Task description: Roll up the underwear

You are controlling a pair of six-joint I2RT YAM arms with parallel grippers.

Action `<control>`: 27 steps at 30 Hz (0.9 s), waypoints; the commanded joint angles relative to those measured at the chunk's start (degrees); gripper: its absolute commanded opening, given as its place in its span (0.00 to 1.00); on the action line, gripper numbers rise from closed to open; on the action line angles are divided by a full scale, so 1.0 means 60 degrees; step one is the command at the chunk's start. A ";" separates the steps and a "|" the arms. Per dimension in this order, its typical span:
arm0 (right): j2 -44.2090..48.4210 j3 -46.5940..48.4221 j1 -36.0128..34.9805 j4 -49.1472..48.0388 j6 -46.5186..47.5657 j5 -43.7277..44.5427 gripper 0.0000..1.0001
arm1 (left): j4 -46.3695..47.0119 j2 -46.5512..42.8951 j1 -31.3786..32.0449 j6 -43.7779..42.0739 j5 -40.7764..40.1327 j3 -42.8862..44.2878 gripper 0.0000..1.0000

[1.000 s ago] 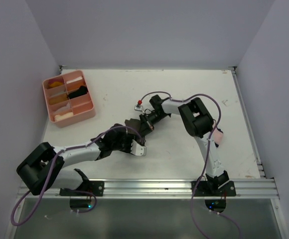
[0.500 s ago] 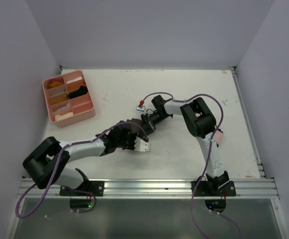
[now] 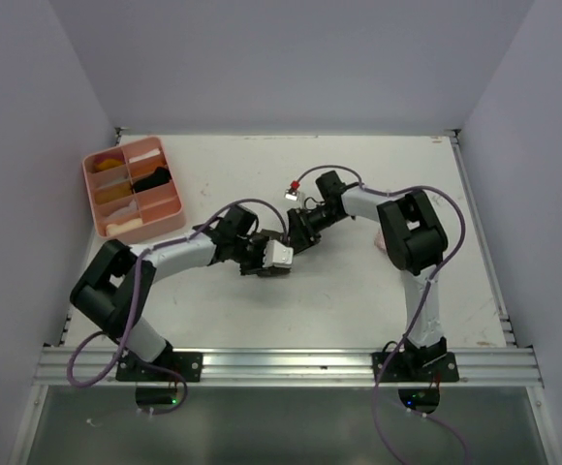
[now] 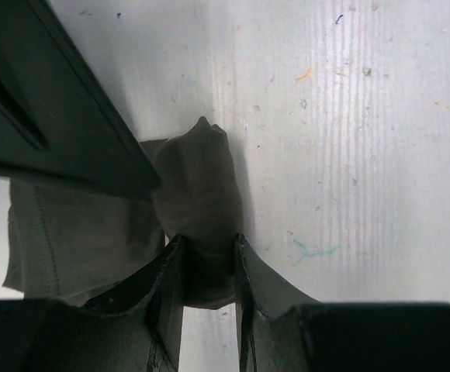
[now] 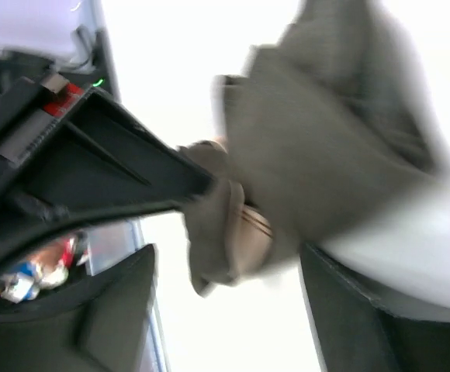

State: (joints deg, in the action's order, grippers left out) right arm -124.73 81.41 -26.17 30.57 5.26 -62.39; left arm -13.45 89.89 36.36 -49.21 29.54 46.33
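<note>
1. The olive underwear (image 4: 198, 186) lies bunched at about the middle of the table (image 3: 359, 291), mostly hidden between the two tools when seen from above.
2. The left gripper (image 4: 207, 244) is pinching a raised fold of that cloth; the rest spreads flat toward 9 o'clock in its wrist view.
3. From overhead, the left gripper (image 3: 269, 257) sits just beside the right gripper (image 3: 296, 232), which is at its 1 o'clock.
4. The right gripper (image 5: 225, 256) has its fingers spread wide. Its wrist view is blurred, with the olive cloth at 1 o'clock beyond them.
5. A pink tray (image 3: 170, 221) sits at the table's 10 o'clock, well apart from both tools.
</note>
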 commanded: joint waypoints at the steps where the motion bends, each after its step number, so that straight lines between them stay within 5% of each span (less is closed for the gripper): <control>1: 0.0644 -0.0077 0.0758 -0.0043 0.0439 0.1243 0.85 | -0.2912 0.1013 -0.0535 -0.0279 0.1519 0.0815 0.00; 4: 0.1316 0.0011 0.0993 0.0645 0.1477 0.1695 0.98 | -0.4156 0.1979 -0.0902 -0.0616 0.1931 0.1868 0.00; 13: 0.5593 -0.3483 0.0964 -0.1646 0.2785 0.2563 0.98 | -0.6837 0.4265 -0.1519 -0.1948 0.3264 0.3789 0.00; 17: 0.6898 -0.4352 -0.0276 -0.2062 0.4057 0.3379 0.93 | -0.8025 0.5596 -0.1665 -0.2652 0.3499 0.4816 0.00; 27: 0.6257 -0.4807 -0.2537 -0.2881 0.6359 0.5608 0.87 | -0.8700 0.7006 -0.1753 -0.2331 0.3749 0.6209 0.00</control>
State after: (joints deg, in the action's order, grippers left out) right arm -86.80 53.06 -39.86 17.32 36.53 -34.74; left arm -64.10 126.50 25.19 -61.87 63.22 85.17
